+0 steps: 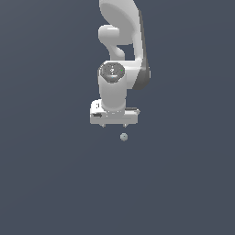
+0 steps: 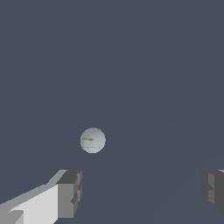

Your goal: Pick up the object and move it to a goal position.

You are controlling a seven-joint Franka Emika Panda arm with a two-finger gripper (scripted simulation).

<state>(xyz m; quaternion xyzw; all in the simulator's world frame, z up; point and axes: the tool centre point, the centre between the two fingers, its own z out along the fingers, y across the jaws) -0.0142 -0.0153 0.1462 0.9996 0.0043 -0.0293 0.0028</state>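
The object (image 1: 123, 137) is a tiny pale grey-green ball lying on the dark grey floor, just in front of the white gripper (image 1: 114, 125) and slightly toward the exterior view's right. In the wrist view the ball (image 2: 92, 140) lies ahead of the two dark fingertips (image 2: 70, 192), outside the gap between them. The gripper (image 2: 142, 190) is open wide, with nothing between its fingers. It hovers above the floor, apart from the ball.
The white arm (image 1: 120, 46) rises behind the gripper toward the back of the exterior view. A plain dark grey floor (image 1: 55, 183) surrounds the ball on all sides.
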